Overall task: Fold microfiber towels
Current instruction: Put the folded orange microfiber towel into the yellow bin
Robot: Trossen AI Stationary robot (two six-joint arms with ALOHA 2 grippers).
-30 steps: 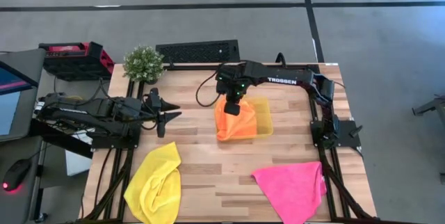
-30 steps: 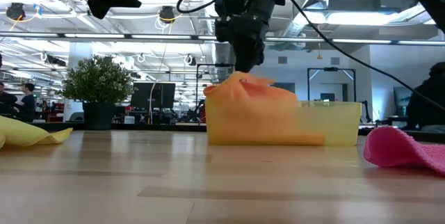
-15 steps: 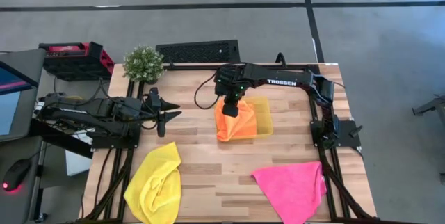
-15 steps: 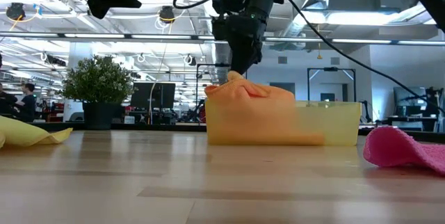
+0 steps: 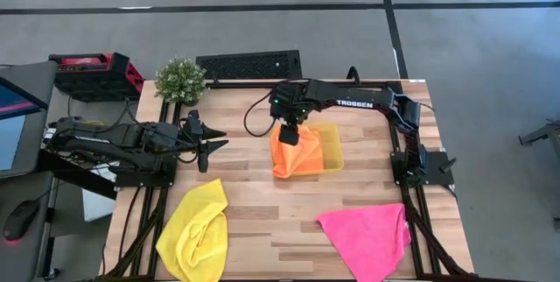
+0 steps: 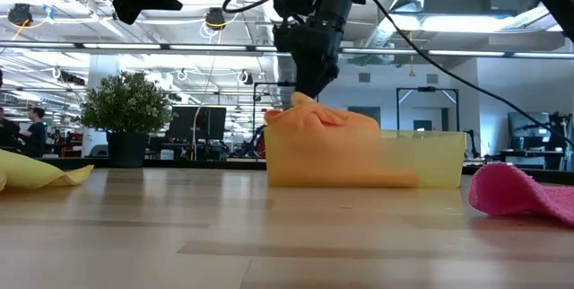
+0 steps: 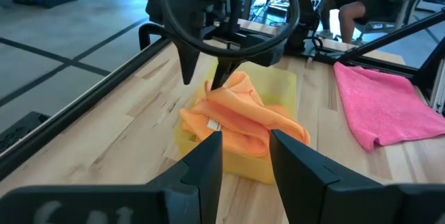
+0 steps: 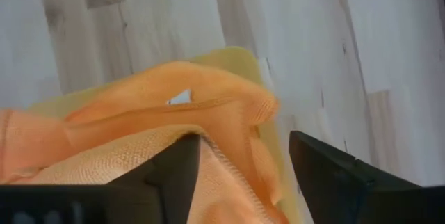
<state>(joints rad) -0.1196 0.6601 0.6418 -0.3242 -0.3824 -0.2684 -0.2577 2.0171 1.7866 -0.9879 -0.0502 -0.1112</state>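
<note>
the orange towel lay bunched in the yellow tray near the table's middle. the right tool hung just above it, fingers spread and gripping nothing. the left tool waited off to the left, part open and empty. the yellow towel and pink towel lay rumpled on the table, apparently not yet folded.

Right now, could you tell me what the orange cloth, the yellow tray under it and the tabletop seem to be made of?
Orange cloth: soft matte fabric, probably microfiber; it bunches into folds and shows a woven nap.
Yellow tray: rigid translucent plastic, apparently; the cloth shows through its wall.
Tabletop: light wood planks, smooth finish, with visible grain and seams.
</note>
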